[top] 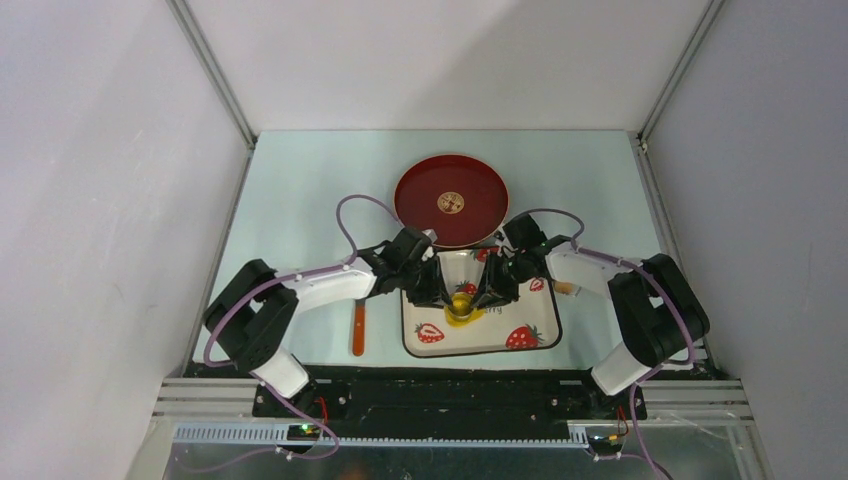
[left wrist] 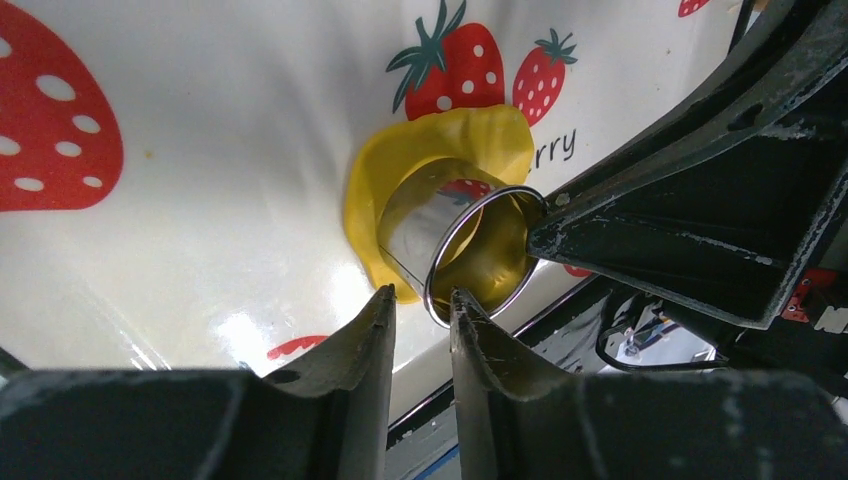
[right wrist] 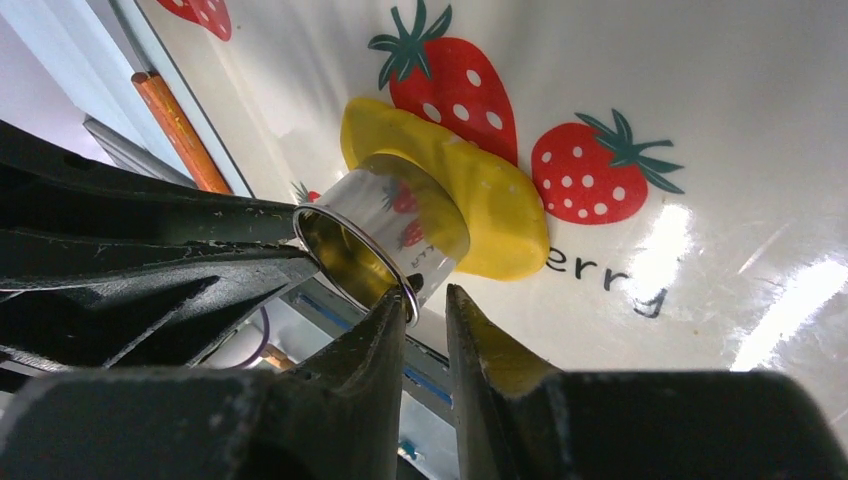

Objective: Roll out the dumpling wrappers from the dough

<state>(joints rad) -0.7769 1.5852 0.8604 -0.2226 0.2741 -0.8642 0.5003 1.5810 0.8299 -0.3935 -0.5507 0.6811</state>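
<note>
A flattened patch of yellow dough (top: 466, 319) (left wrist: 470, 130) (right wrist: 495, 205) lies on the strawberry-print tray (top: 500, 342) (left wrist: 200, 150) (right wrist: 720, 70). A shiny metal ring cutter (top: 461, 303) (left wrist: 425, 215) (right wrist: 425, 215) stands upright on the dough. My left gripper (top: 440, 290) (left wrist: 422, 297) pinches the cutter's wall from the left, one finger inside the ring and one outside. From the opposite side my right gripper (top: 490, 287) (right wrist: 425, 295) holds the rim the same way. Dumpling wrappers are out of view.
A red round plate (top: 450, 200) with a gold emblem sits just behind the tray. An orange-handled tool (top: 358, 328) (right wrist: 180, 130) lies on the table left of the tray. A wooden piece (top: 565, 288) shows behind my right arm.
</note>
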